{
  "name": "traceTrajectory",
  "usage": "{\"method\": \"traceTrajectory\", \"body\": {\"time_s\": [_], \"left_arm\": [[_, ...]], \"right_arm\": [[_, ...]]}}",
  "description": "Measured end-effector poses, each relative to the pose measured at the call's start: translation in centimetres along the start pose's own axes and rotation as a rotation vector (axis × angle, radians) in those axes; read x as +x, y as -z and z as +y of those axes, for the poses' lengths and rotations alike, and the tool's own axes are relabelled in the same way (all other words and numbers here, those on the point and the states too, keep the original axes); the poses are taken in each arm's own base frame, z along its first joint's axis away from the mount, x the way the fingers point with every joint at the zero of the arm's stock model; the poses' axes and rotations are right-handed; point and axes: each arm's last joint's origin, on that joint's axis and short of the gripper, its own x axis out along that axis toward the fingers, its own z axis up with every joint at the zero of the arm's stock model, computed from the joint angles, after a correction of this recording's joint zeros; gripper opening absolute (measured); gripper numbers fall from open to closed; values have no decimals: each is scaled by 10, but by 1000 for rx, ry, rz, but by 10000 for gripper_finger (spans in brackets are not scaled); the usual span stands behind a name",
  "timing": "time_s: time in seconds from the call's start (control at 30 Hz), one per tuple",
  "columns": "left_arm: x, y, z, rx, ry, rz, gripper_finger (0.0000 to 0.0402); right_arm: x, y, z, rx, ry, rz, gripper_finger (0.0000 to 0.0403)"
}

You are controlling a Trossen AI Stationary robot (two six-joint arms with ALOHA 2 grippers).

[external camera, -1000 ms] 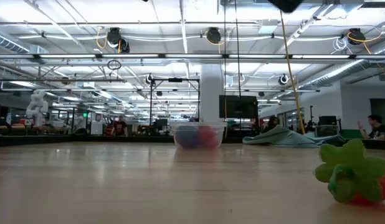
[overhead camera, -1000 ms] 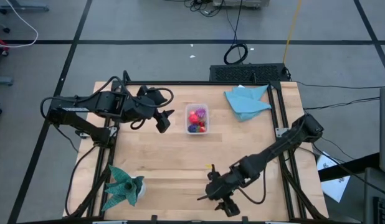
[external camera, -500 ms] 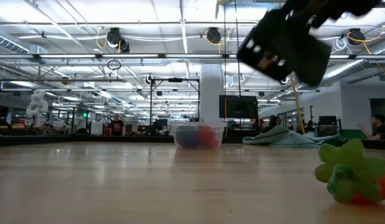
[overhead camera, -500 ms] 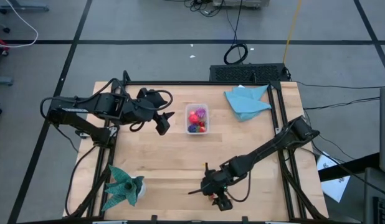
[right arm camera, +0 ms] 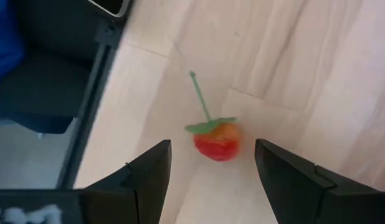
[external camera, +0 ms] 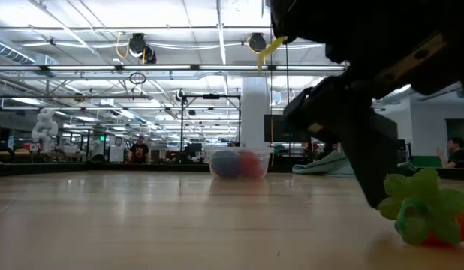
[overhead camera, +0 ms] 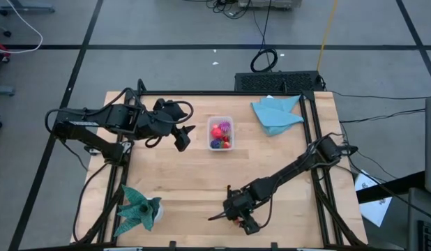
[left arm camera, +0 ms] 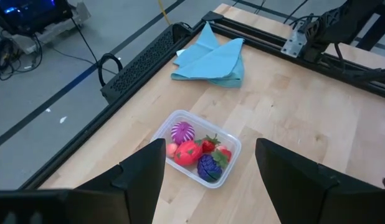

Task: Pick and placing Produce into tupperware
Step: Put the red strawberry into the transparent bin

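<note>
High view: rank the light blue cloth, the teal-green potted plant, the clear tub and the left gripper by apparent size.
1. light blue cloth
2. teal-green potted plant, close to the blue cloth, so that order is unsure
3. left gripper
4. clear tub, smallest

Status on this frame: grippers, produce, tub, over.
Right gripper open above a loose red fruit. Left gripper open, near the tupperware, fruits inside. Nothing in the way.
</note>
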Motion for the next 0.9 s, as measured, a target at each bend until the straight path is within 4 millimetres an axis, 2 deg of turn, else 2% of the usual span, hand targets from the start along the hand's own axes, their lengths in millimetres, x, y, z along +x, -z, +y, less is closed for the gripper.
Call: {"method": "traceTrajectory", "body": {"time_s": [0.4, 0.9], "left_arm": [[-1, 1, -1, 2, 10, 3, 255], [-7, 5, -11, 28, 50, 5, 255]], "right_arm": [[13, 2, -9, -1, 7, 19, 224], [14, 2, -10, -6, 27, 16, 221]]}}
